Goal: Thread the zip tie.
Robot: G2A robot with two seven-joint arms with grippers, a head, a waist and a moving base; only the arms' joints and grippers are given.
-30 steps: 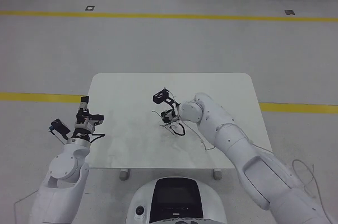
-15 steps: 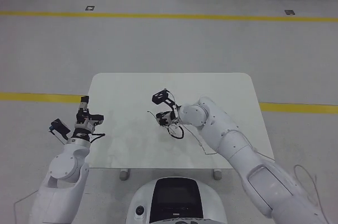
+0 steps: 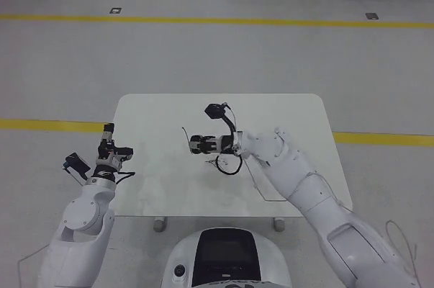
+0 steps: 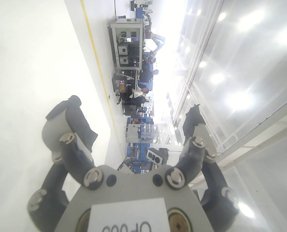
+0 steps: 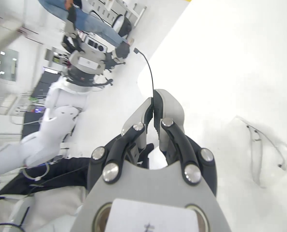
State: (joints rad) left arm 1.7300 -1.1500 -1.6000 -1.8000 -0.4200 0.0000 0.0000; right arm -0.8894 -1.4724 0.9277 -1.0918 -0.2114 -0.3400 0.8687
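Zip tie (image 5: 150,71) pinched in my right gripper (image 5: 153,102), strap sticking out crosswise from the fingertips toward the far edge of the table; my left gripper (image 4: 133,105) hangs wide open, well apart, at the edge of the worktop (image 3: 288,122).

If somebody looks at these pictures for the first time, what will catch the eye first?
First comes the right claw over the middle of the white table, shut on a thin black zip tie that curves out past its tips. Next comes the left claw, open with nothing in it, by the table's left edge.
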